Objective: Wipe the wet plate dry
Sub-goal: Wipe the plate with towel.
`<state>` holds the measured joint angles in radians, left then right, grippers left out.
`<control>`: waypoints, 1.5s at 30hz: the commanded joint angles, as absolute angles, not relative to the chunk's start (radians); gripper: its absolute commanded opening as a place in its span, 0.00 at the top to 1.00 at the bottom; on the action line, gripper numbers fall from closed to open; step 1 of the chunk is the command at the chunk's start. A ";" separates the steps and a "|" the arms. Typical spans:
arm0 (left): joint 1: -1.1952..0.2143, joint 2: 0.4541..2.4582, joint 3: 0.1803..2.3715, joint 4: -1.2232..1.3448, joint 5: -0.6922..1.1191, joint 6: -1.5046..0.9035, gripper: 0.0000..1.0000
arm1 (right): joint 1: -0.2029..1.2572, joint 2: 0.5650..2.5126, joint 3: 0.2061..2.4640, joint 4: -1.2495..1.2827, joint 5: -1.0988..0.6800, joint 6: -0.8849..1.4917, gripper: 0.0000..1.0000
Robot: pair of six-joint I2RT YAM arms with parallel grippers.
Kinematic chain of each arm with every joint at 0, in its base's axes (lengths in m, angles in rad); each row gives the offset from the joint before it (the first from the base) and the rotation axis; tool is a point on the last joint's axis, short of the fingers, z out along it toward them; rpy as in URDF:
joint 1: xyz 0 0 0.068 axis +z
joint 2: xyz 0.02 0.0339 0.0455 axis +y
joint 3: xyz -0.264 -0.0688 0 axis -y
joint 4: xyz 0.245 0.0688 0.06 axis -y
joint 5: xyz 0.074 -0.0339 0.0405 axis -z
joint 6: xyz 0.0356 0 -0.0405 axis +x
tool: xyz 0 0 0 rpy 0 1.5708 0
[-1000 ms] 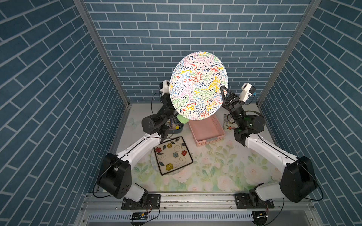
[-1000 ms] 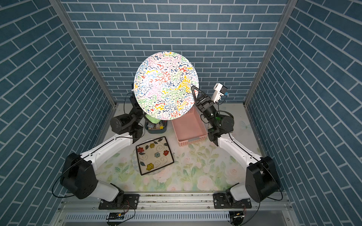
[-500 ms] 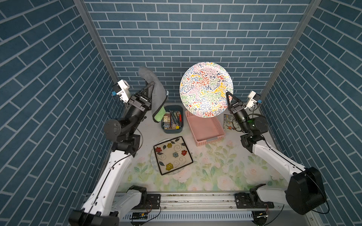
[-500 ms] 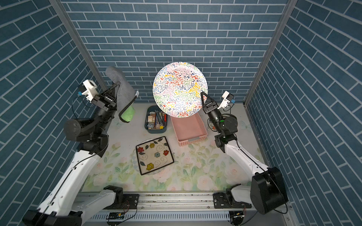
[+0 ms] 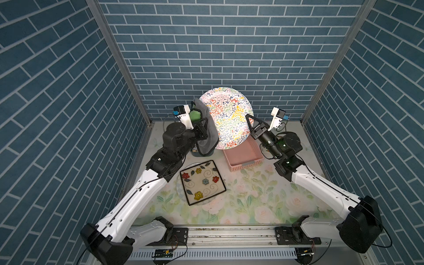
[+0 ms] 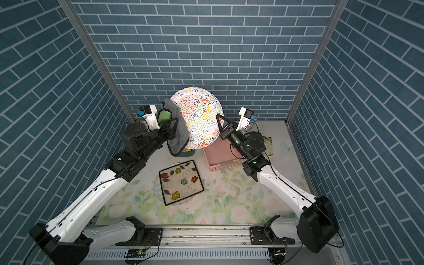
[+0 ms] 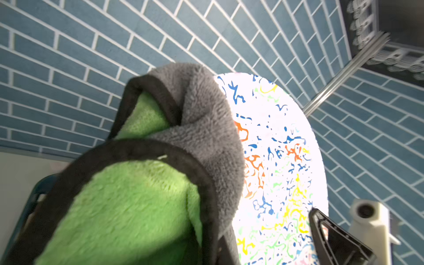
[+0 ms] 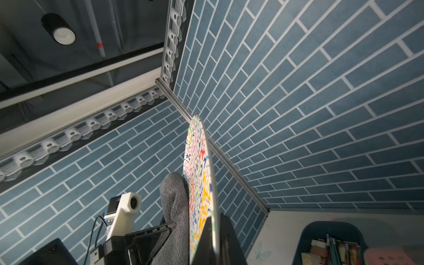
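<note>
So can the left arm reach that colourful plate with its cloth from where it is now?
Probably yes. The grey-and-green cloth in the left gripper looks pressed against the squiggle-patterned plate, which the right gripper holds upright; nothing stands between them.

We see a flowered table (image 5: 252, 197); mid-table lies a round plate (image 5: 178, 186) under a square plate (image 5: 203, 182); a pink basket (image 5: 243, 157) and dark bin (image 8: 332, 224) sit near its far edge.

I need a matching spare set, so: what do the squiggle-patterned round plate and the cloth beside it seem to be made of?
The plate looks like melamine or another hard plastic, possibly glazed ceramic: thin edge, smooth printed face. The cloth looks like plush microfibre, grey on one side and green on the other, with a dark sewn hem and a fuzzy pile.
</note>
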<state>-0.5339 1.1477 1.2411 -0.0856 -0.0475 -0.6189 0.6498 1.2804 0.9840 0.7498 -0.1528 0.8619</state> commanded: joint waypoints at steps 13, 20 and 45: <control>-0.669 1.408 1.494 -0.219 0.187 -0.319 1.00 | 0.753 1.315 1.112 0.976 -0.300 0.856 1.00; -0.608 1.273 1.289 -0.228 0.069 -0.362 1.00 | 0.633 1.174 0.992 0.931 -0.243 0.898 1.00; -0.344 1.366 1.359 -0.217 0.180 -0.488 1.00 | 0.823 1.302 0.980 0.981 -0.302 0.869 1.00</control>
